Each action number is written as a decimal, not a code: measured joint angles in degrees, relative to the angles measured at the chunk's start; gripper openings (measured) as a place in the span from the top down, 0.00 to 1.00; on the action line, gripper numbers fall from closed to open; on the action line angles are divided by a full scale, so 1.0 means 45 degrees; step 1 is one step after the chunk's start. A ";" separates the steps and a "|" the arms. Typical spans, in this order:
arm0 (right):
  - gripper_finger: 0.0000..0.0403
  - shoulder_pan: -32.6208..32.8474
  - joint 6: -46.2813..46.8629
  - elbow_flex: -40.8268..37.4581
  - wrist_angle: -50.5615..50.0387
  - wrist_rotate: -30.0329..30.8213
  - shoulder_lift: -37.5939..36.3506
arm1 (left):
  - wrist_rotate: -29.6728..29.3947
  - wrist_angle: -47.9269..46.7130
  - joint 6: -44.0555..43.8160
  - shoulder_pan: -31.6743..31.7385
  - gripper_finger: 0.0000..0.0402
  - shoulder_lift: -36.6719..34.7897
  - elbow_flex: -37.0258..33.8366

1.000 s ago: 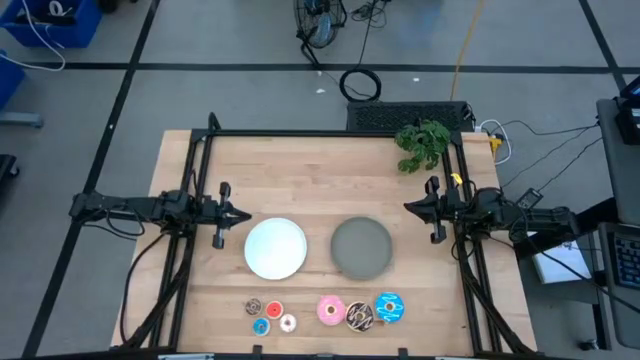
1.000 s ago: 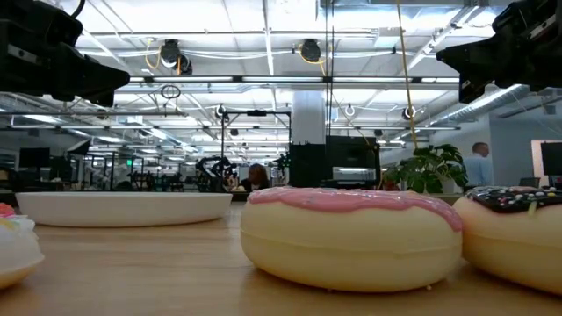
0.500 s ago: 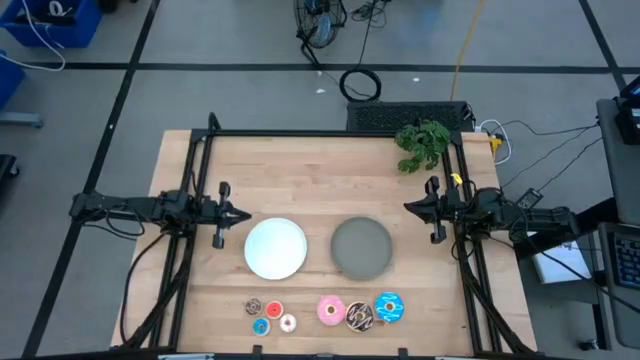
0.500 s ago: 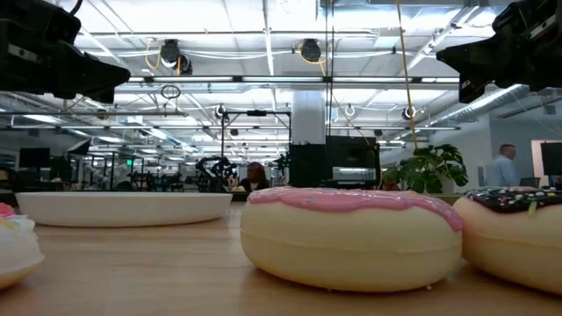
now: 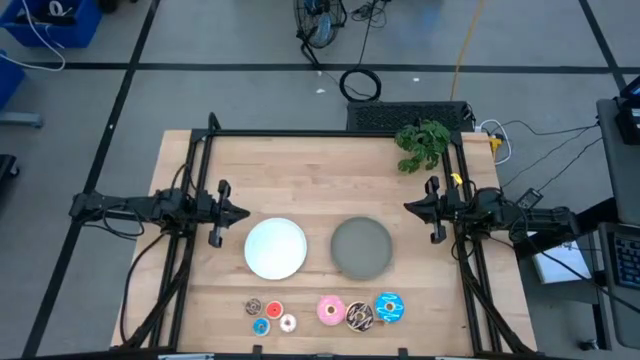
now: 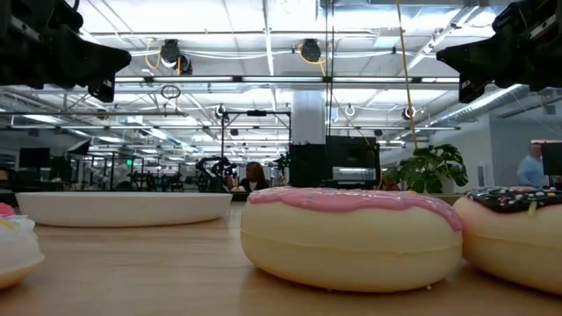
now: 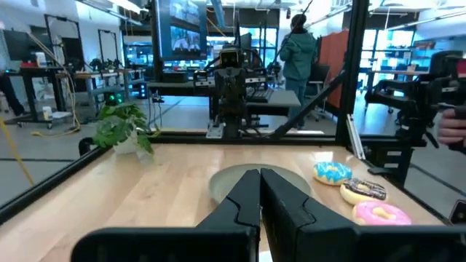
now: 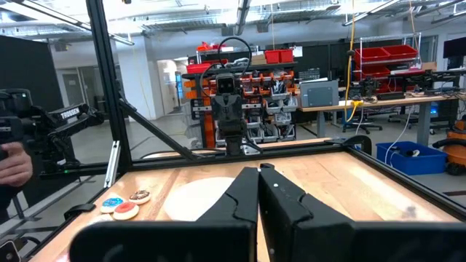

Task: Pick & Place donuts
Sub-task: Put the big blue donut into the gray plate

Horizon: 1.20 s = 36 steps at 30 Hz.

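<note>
1. Left gripper (image 5: 240, 213) hangs above the table (image 5: 320, 165), just beside the white plate (image 5: 276, 248) on the side away from the grey plate (image 5: 361, 248); fingers pressed together, holding nothing.
2. Right gripper (image 5: 411, 208) hangs on the far side of the grey plate from the white plate, well apart from it; fingers pinched together, empty.
3. White plate and grey plate sit side by side mid-table, a small gap between them, both bare.
4. Three larger donuts lie in a row between the grey plate and the table's front edge: pink donut (image 5: 331, 310), dark brown sprinkled donut (image 5: 359, 317), blue donut (image 5: 389, 307), touching or nearly so.
5. Four tiny donuts cluster between the white plate and the front edge: brown (image 5: 253, 307), red (image 5: 274, 310), blue (image 5: 261, 326), white (image 5: 288, 322).
6. Green plant (image 5: 423, 144) sits at the back corner, behind the grey plate on the right arm's side.
7. Low view: pink donut fills the foreground with the sprinkled one beside it.
8. A person's hand (image 8: 14, 166) shows at the edge of the right wrist view.
</note>
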 joint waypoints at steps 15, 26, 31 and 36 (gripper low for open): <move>1.00 0.0000 0.0013 0.0003 0.0660 -0.0030 0.0150 | -0.3392 0.0082 -0.0183 0.0005 0.95 0.0005 0.0000; 1.00 0.0546 -0.0889 0.3220 -0.1645 -0.0386 0.1546 | -0.3407 0.0360 0.0826 0.0005 0.95 0.0005 0.0000; 1.00 0.1777 -0.1240 0.6416 -0.4569 -0.0317 0.3969 | -0.3378 0.0995 0.0855 0.0005 0.95 0.0000 0.0000; 1.00 0.3307 -0.0978 0.8707 -0.5222 0.0484 0.6797 | -0.3267 0.1148 0.0263 0.0005 0.95 0.0005 0.0000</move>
